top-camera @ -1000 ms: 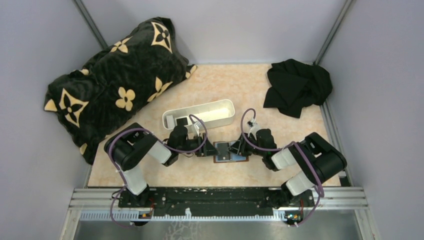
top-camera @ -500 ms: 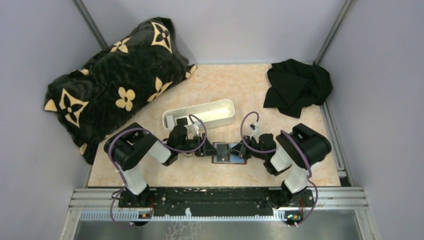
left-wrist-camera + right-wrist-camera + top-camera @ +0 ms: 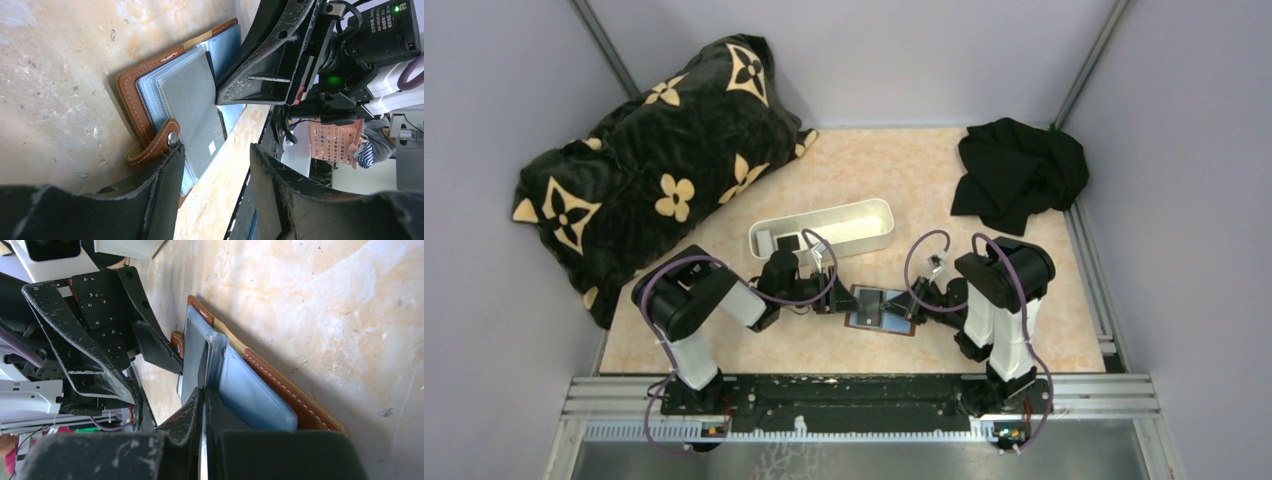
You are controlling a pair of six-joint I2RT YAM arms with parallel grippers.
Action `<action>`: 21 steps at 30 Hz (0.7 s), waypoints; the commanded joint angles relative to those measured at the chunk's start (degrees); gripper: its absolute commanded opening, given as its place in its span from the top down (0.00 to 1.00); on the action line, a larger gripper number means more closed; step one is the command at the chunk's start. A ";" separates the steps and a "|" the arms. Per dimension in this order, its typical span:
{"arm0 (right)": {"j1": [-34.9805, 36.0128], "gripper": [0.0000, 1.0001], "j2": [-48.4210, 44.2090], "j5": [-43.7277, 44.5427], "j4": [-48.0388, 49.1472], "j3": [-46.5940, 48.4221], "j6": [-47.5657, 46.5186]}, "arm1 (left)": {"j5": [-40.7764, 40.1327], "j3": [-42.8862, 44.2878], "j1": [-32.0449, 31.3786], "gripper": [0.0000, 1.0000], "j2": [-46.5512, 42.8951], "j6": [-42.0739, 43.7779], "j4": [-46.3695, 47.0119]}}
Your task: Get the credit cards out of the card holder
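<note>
Card holder point(image 3: 879, 308) is seen lying open on the table point(image 3: 854, 160), close to the arm bases and between the two grippers, with its brown cover turned down and its blue-grey pockets turned up. The left gripper point(image 3: 215, 150) is held with its fingers apart. The holder's near edge and its snap strap point(image 3: 161, 141) are framed between them, the strap just beside one finger, and nothing is clamped. The right gripper point(image 3: 204, 392) is pressed together on the edge of a grey card point(image 3: 192, 107), which is partly tucked in a pocket. Just beyond the holder a long white tray point(image 3: 864, 238) is set, with a few small pale and dark things lodged in its left end. Farther back, a black pillow point(image 3: 654, 170) patterned with cream flowers is propped along the left wall — and a black cloth point(image 3: 1019, 175) is heaped in the far right corner.
</note>
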 commanded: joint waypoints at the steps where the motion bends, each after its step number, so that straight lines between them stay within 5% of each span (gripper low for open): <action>1: 2.41 1.00 -0.08 -6.41 9.49 -0.31 0.82 | -2.01 0.07 -0.44 0.42 0.09 1.24 -1.54; 21: -4.54 1.00 -2.83 -9.64 8.76 -4.24 -0.75 | -2.59 -0.63 -0.08 0.42 -0.56 1.07 -1.14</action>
